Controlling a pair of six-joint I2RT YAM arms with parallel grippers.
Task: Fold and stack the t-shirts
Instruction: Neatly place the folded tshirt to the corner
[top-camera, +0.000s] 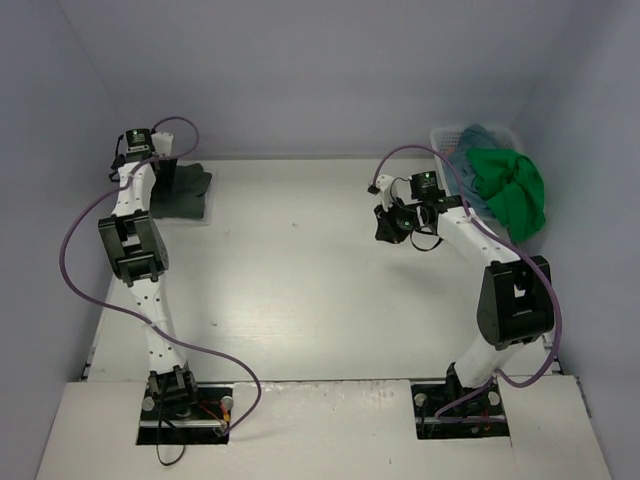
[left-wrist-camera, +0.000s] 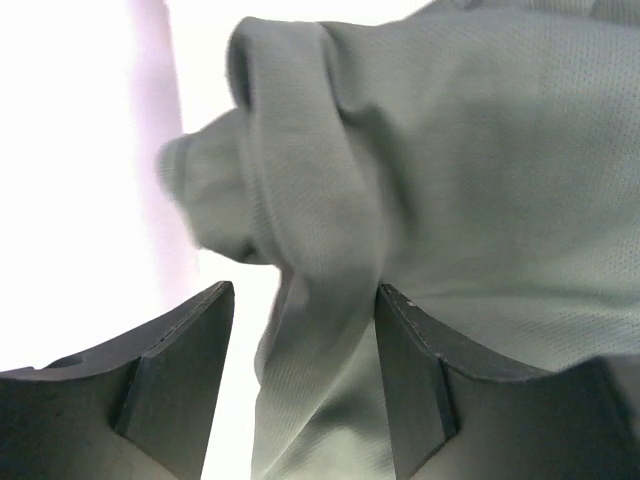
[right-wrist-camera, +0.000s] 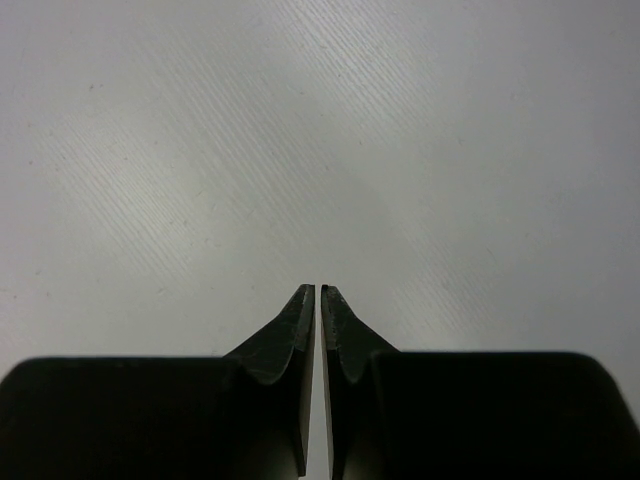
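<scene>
two shirts, a green shirt and a blue shirt, sit heaped in the basket at the far right corner, the green one spilling over its near rim. a third, the grey shirt, lies as a compact bundle at the far left corner of the table.

the left gripper hangs right over it, jaws apart and gripping nothing. a rolled fold of the cloth runs up between the fingers, close against one of them, with bare table showing beside the other. the right gripper is clenched on nothing and hovers over bare table, well apart from every shirt.

the main risk is that fold lying between the open fingers. if the arm lifts or swings sideways, a fingertip could snag it and drag the bundle open, or pull it toward the table edge near that corner. the wrist view shows a bunched, uneven edge, so the fold looks loose, and a shirt stacked on it may sit crooked or slide. at the basket the green shirt overlaps the blue one, so a grab there might pull both out or tip the basket.
</scene>
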